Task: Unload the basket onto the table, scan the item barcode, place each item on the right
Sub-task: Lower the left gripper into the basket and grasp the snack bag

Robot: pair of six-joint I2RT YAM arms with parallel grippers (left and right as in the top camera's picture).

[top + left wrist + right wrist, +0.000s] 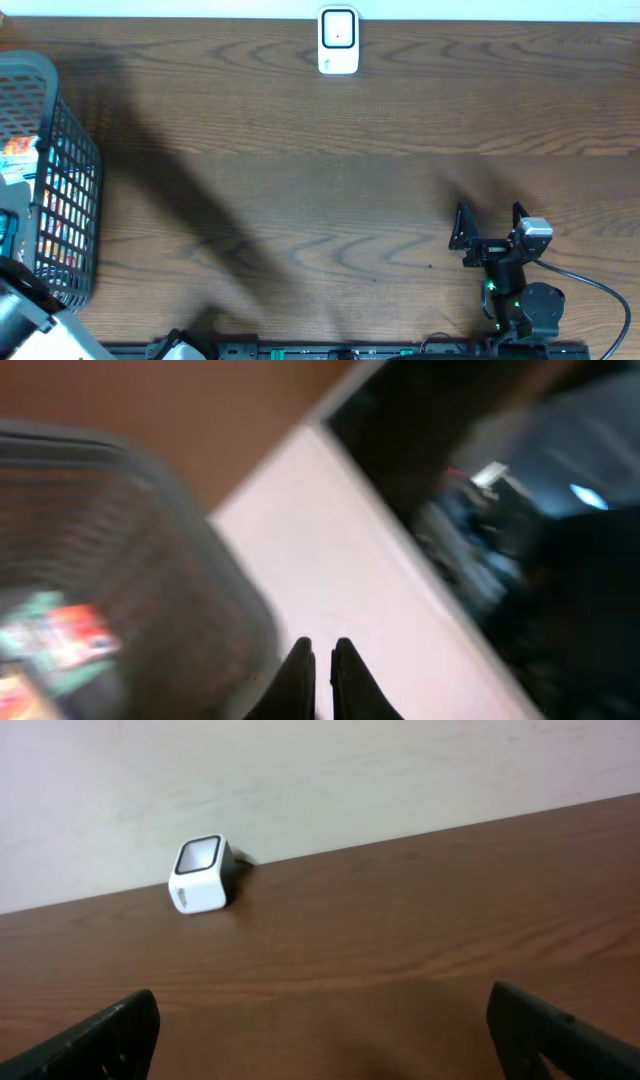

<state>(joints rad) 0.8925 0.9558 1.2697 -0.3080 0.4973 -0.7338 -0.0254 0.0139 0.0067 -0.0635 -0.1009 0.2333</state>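
- Item packs [17, 150] lie inside the grey basket [75, 200] at the far left, none lifted yet.
- My left gripper [322, 652] hovers beside the basket, fingers pressed together. I'd spread them before dipping in.
- My right gripper [489, 218] sits spread wide and empty.
- At the barcode scanner [338, 42], I'd turn the code towards its window.

The bench [300, 200] is brown with wavy wood grain; the scanner [338, 41] white, dark-faced; the basket [70, 190] grey mesh.
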